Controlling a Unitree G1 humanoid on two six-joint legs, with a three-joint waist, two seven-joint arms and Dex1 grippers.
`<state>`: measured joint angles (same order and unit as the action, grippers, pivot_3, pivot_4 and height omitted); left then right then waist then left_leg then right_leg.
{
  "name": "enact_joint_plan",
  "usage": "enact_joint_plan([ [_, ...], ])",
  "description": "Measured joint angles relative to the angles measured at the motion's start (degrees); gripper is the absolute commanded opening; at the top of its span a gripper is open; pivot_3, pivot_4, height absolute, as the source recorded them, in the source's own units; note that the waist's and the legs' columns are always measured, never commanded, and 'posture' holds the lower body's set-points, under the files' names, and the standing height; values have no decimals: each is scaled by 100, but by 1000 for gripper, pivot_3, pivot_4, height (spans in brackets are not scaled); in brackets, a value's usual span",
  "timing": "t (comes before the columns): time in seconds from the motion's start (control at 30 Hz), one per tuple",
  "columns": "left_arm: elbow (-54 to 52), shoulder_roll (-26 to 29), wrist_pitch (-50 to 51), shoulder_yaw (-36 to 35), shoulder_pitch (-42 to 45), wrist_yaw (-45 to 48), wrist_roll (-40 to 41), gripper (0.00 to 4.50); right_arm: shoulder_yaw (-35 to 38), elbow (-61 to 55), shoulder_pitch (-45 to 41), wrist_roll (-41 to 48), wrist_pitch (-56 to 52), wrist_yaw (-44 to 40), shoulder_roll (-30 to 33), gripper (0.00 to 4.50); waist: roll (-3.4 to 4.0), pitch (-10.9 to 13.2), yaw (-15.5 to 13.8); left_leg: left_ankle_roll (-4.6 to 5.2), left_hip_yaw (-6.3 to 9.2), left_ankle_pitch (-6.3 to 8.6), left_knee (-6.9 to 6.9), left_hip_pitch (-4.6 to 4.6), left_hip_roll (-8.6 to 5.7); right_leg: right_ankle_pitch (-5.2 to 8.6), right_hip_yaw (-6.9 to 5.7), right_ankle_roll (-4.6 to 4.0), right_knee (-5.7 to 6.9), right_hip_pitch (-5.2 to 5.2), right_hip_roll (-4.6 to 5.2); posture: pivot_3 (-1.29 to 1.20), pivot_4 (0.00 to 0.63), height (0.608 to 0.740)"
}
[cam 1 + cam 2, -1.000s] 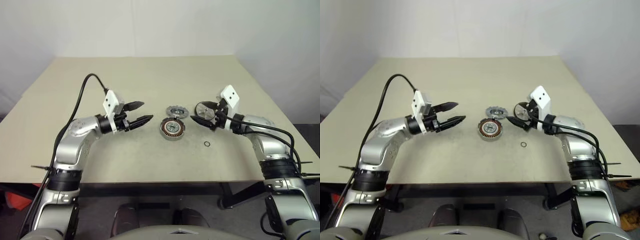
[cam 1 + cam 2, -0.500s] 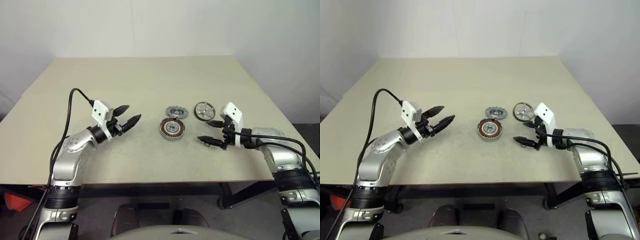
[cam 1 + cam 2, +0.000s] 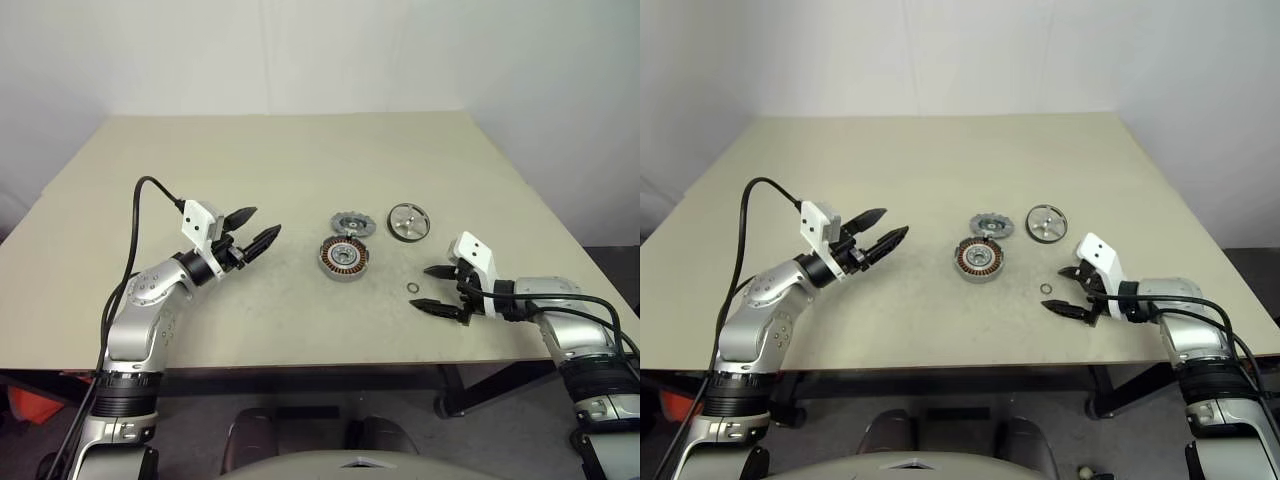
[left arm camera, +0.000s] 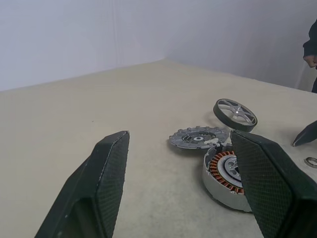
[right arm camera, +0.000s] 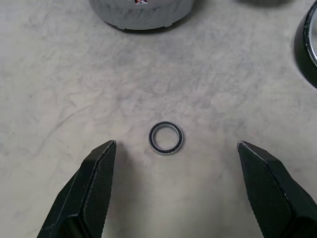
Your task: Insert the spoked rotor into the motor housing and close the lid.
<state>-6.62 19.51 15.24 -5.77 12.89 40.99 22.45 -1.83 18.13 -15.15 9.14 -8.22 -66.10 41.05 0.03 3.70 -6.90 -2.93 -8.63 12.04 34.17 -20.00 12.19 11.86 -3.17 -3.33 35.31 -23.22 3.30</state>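
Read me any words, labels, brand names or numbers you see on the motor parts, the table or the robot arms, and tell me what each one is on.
No readable text anywhere.
Motor housing: a small red mark on its side wall in the right wrist view, too cut off to read.
Spoked rotor, round lid, small ring: no markings.
White blocks on both wrists, table: blank.

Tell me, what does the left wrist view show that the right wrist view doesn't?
The left wrist view adds the rotor, a person's arm and the open left gripper. The right wrist view adds the open right gripper seen from behind, one finger on either side of the ring. Both show the housing, the lid, that ring and the table.
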Motion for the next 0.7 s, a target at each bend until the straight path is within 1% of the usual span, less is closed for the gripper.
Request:
enact_joint_plan([
  [0.13, 6, 9, -33, 1, 0, -9, -9, 3427, -50, 158, -9, -64, 410, 22, -42, 4395, -1, -1, 0, 0, 0, 0, 0, 1, 0, 0, 0, 0, 0, 1, 0, 0, 0, 740],
  [0.23, 11, 12, -49, 2, -1, -24, -17, 3456, -74, 259, -69, -75, 480, -2, -101, 3818, -1, -1, 23, 0, 0, 0, 0, 3, 1, 0, 0, 0, 0, 3, -1, 0, 0, 740],
  [0.37, 11, 20, -51, 5, -2, -33, -27, 3456, -172, 294, -155, -73, 402, -21, -219, 2437, -1, -1, 106, -1, 0, -1, 3, 5, 0, 0, -1, 0, 0, 8, 0, 0, 0, 740],
  [0.53, 10, 31, -51, 14, -14, -94, -50, 3456, -243, 329, -267, -114, 337, 16, -265, 2437, -2, -2, 150, -1, 1, -2, 6, 10, 0, 0, -1, 1, 0, 12, 0, 0, 0, 740],
  [0.63, 9, 40, -51, 20, -27, -125, -62, 3456, -290, 363, -368, -115, 170, 10, -282, 1821, -2, -2, 152, -1, 1, -2, 6, 11, 1, 0, -1, 1, 0, 12, -1, 0, 0, 740],
  [0.7, 1, 52, -51, 24, -28, -128, -67, 3456, -297, 407, -439, -117, 83, 25, -293, 1125, -2, -2, 149, -1, 1, -2, 6, 10, 0, 0, -1, 1, 0, 12, 0, 0, 0, 740],
])
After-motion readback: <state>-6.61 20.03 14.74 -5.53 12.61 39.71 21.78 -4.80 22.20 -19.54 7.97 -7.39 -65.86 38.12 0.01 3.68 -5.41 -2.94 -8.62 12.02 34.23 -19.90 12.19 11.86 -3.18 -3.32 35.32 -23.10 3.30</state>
